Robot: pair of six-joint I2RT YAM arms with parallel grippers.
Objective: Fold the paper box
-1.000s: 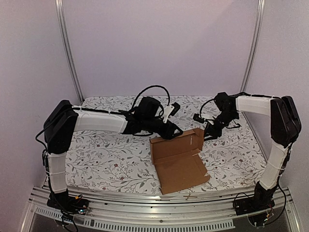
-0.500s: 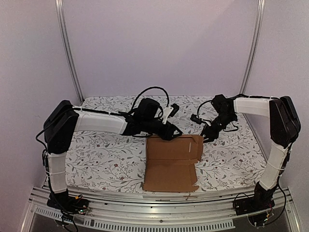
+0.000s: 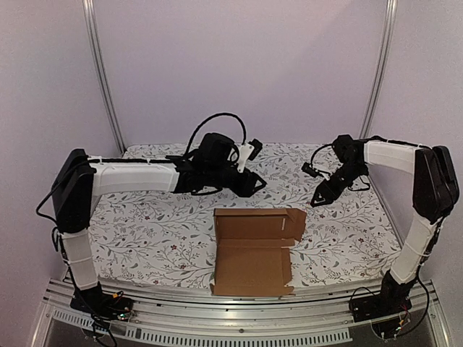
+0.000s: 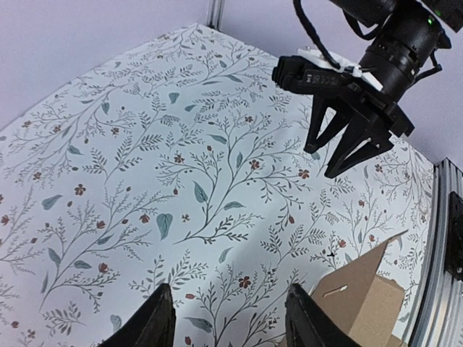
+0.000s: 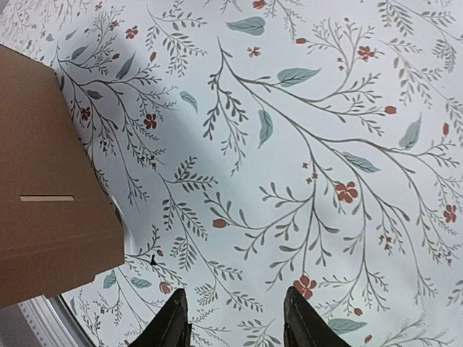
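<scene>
The box [image 3: 252, 262] sits at the middle of the table's [image 3: 145, 231] near edge, between the two arm bases. Its near panel lies flat on the flowered cloth and reaches the table's front rim. From a fold across the middle, the far panel appears to tilt upward. It carries a thin slit near its right end and a short flap at each side. Nothing grips or touches the cardboard.

Just beyond the box's far edge, a little left of its middle, the left fingers [image 3: 255, 186] hang over the cloth. They stand wide apart and hold nothing. In the left wrist view only bare cloth lies between them, with a raised brown corner of the box off to one side.

Beyond the box's far right corner, the right fingers [image 3: 318, 199] point down toward the table. They spread in an open V and are empty, well apart from the left pair. The right wrist view shows cloth between them, with the box apart at the frame's left.
</scene>
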